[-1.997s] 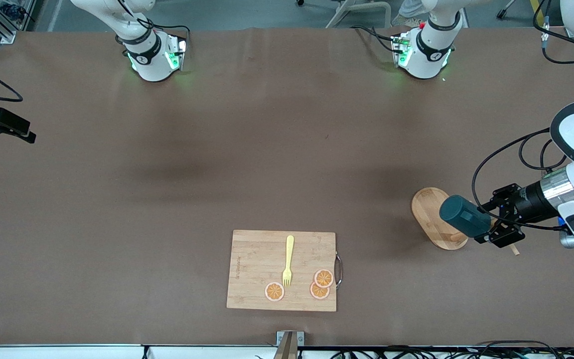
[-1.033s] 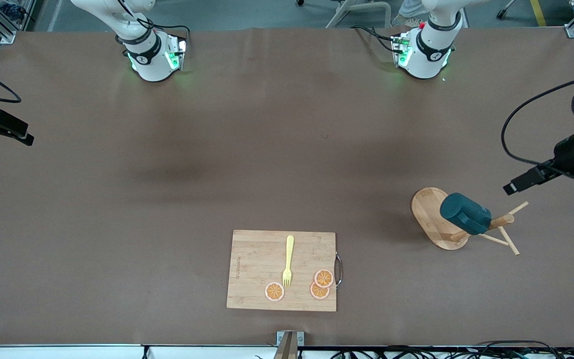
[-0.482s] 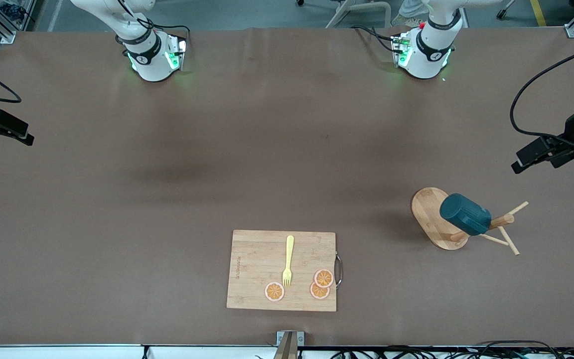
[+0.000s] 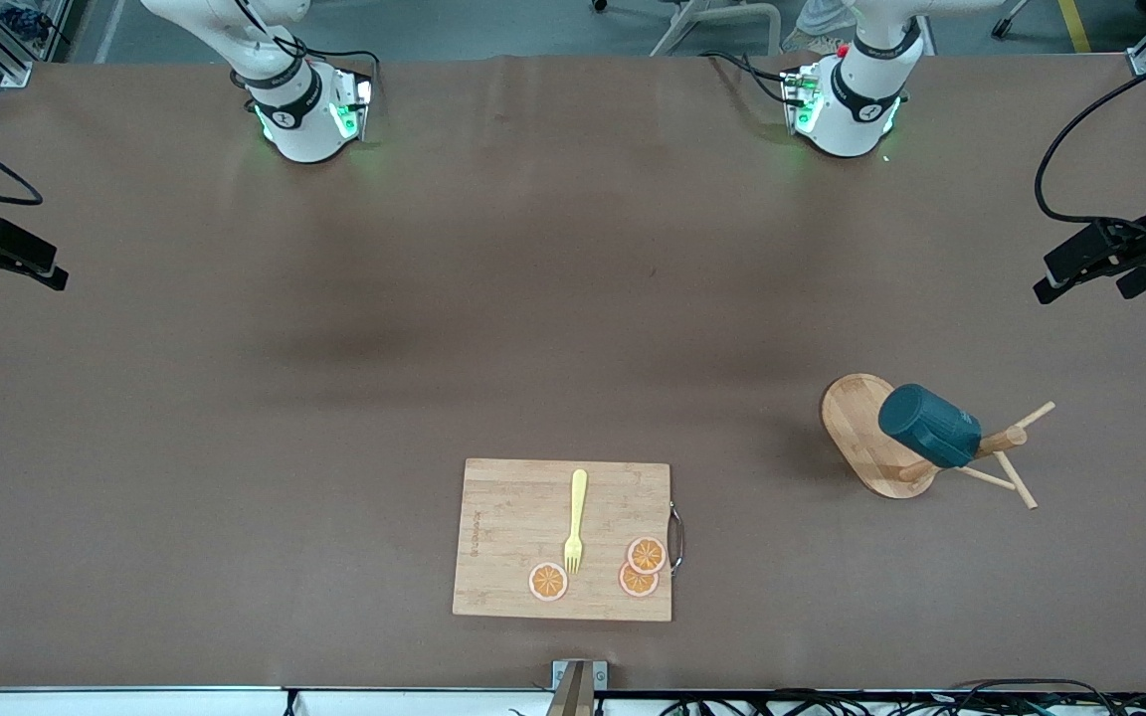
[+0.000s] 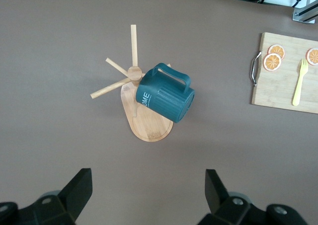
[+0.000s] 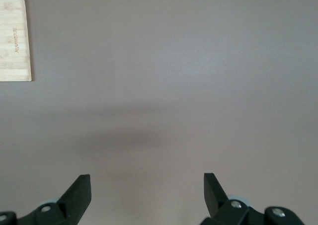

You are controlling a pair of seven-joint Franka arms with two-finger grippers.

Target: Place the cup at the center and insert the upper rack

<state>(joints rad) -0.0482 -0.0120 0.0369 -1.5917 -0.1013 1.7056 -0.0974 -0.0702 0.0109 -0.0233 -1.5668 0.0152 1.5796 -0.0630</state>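
The dark teal cup (image 4: 926, 428) hangs tilted on a peg of the bamboo upper rack (image 4: 857, 430), which stands on its oval base toward the left arm's end of the table. In the left wrist view the cup (image 5: 166, 93) shows its handle and covers part of the rack's base (image 5: 149, 126); its inside is hidden. My left gripper (image 4: 1058, 276) is open and empty, up in the air over the table's edge, well clear of the rack; it also shows in its own view (image 5: 148, 187). My right gripper (image 4: 48, 273) waits open and empty over the table's right-arm end (image 6: 146, 185).
A rectangular wooden cutting board (image 4: 513, 517) lies near the front edge at mid-table, with a yellow fork (image 4: 575, 522) and three orange slices (image 4: 639, 569) on it. Its corner shows in the right wrist view (image 6: 15, 38). The arms' bases stand along the edge farthest from the front camera.
My left gripper has let go of the cup and drawn back and up, away from the rack. The cup stays hanging on the rack. The right arm has not moved.
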